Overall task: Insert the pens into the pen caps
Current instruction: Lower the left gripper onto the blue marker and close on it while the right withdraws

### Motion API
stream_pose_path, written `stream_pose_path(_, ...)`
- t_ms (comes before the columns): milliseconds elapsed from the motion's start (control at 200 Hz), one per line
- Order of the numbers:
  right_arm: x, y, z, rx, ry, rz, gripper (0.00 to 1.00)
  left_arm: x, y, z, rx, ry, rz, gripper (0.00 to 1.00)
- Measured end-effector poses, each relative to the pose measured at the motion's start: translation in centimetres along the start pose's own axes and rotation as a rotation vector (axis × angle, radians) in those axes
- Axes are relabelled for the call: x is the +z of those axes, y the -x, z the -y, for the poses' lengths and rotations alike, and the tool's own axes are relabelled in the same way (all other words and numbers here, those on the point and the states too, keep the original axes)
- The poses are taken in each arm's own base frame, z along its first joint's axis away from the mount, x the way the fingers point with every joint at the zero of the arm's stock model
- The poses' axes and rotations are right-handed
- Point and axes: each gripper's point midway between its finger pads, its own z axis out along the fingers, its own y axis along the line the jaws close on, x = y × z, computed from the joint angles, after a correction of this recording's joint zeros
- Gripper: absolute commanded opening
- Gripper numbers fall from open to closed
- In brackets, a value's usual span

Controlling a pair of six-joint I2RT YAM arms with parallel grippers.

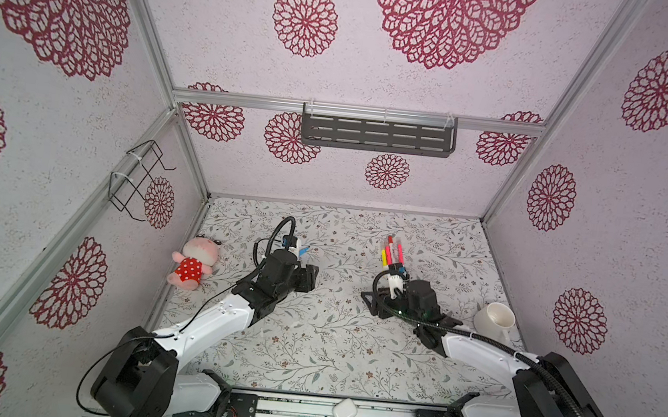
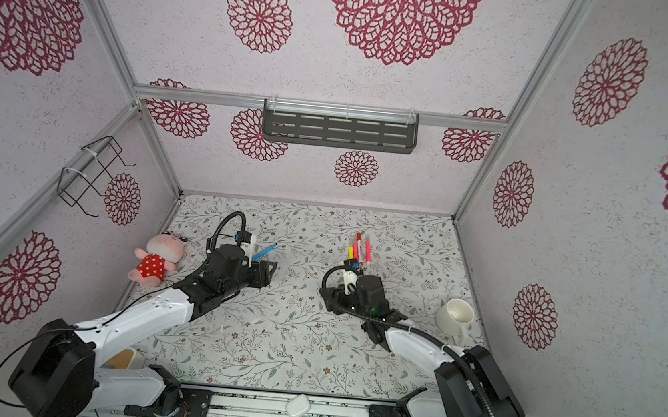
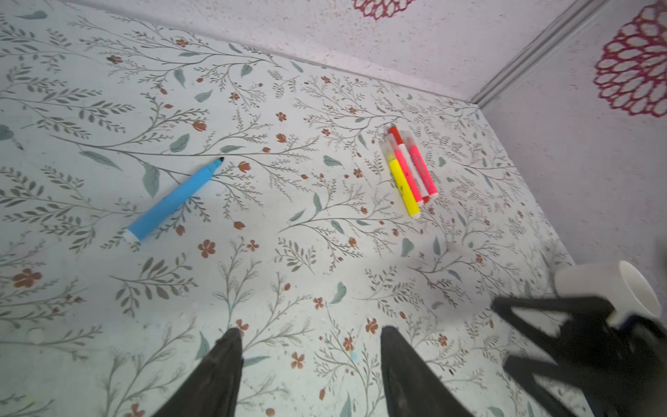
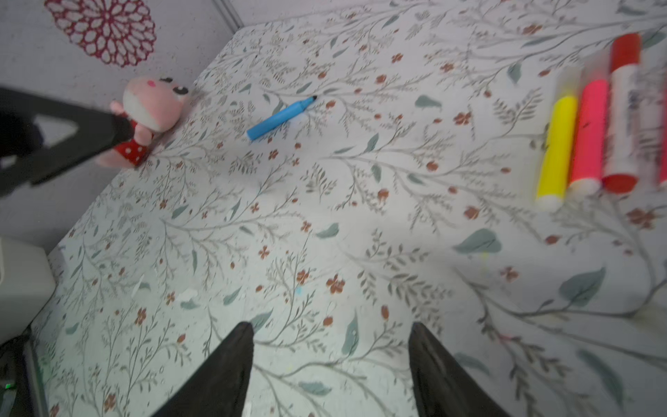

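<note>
Below, the black left gripper [image 3: 311,330] and black right gripper [image 4: 331,325] each stand spread (nothing between the fingers) above the floral-print tabletop [image 1: 309,361]. The slim blue plastic marker pen [image 3: 173,200], tip bare, lies alone near the left gripper. The four yellow, pink and red marker pens [image 3: 409,173] lie touching side by side near the right gripper.

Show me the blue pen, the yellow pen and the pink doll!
blue pen [image 3: 175,197], left wrist view, middle of its barrel.
yellow pen [image 3: 403,187], left wrist view, middle of its barrel.
pink doll [image 1: 189,268], in a top view, its red spotted dress.
</note>
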Motion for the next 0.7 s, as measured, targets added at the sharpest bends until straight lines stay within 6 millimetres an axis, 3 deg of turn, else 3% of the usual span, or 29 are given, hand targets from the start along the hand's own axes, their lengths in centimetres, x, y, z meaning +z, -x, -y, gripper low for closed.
stream_pose_path(185,-1.0,-4.6,0.3,0.032,-0.024,0.052,0.70,3.1,1.1,-3.2,-0.013,0.086,-0.072,0.61)
stream_pose_path(360,-1.4,-7.7,0.8,0.039,-0.060,0.084,0.72,5.7,1.2,-5.5,-0.016,0.136,-0.152,0.58)
stream_pose_path(701,-1.5,-4.3,-0.4,0.035,-0.074,0.217,0.73,8.7,-0.3,-9.4,-0.012,0.223,-0.273,0.55)
